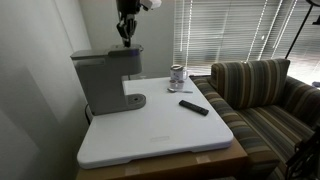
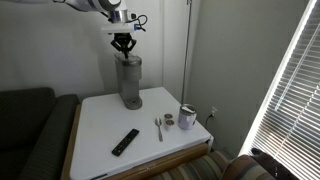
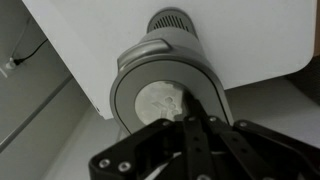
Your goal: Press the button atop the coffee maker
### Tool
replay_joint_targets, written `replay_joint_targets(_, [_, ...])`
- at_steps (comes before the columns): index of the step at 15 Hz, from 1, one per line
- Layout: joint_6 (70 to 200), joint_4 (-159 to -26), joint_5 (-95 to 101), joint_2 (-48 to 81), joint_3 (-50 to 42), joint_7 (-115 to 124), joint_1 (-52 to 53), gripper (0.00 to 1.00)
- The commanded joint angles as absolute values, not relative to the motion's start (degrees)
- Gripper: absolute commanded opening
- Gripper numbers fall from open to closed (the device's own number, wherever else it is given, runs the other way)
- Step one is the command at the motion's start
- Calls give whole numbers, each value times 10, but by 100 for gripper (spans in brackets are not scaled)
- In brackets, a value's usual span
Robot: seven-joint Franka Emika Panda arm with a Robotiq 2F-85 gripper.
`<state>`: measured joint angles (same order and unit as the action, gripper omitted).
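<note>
Coffee maker: we see the grey matte boxy coffee maker [image 1: 105, 82] standing at the far side of the white tabletop [image 1: 160, 132].
Jaws: together, directly over its rounded top; contact we cannot tell.

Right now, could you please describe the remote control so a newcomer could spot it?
Start at the white table beside the striped sofa. Between the grey coffee maker and the sofa lies the remote control, the only flat black bar there.
</note>
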<state>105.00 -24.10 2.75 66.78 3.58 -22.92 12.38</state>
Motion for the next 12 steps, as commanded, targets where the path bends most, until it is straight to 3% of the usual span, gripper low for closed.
replay_joint_targets(1, [1080, -247, 29, 665, 34, -230, 124, 0])
replay_joint_targets(12, [1086, -252, 27, 665, 32, -211, 117, 0])
